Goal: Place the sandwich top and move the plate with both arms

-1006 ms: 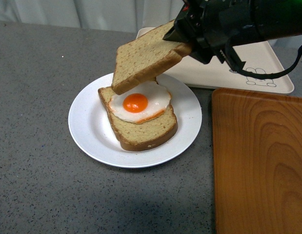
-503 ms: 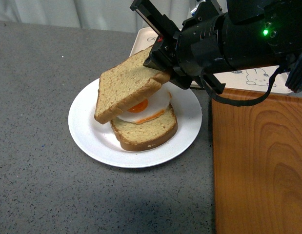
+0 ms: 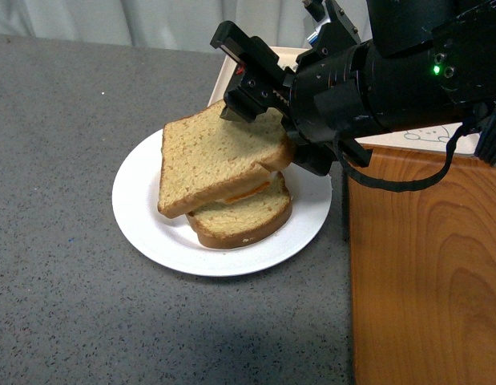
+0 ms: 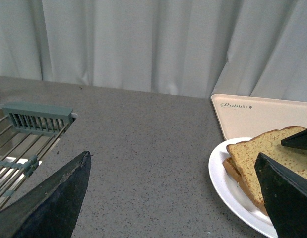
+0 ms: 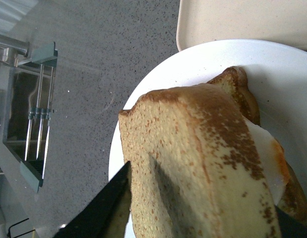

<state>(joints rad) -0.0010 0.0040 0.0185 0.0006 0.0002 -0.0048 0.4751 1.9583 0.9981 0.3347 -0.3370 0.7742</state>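
The sandwich top [image 3: 211, 160] lies tilted over the fried egg [image 3: 248, 192] and the lower bread slice [image 3: 243, 220] on the white plate [image 3: 151, 216]. My right gripper [image 3: 268, 108] is open, its jaws straddling the far right end of the sandwich top. The right wrist view shows the sandwich top [image 5: 193, 158] between the spread fingers [image 5: 103, 208], with the egg [image 5: 265, 158] under it. My left gripper [image 4: 173, 198] is open over bare table, with the plate [image 4: 225, 183] and the sandwich top [image 4: 272, 153] beside one finger. The left arm is out of the front view.
An orange wood-grain tray [image 3: 424, 273] lies right of the plate. A beige rabbit-print tray [image 3: 416, 136] sits behind it, mostly hidden by the right arm. A wire rack [image 4: 24, 134] stands off to the side in the left wrist view. Grey curtains hang behind the table.
The right gripper came down and left with the sandwich top, set it on the egg and opened. The egg is now almost fully covered.
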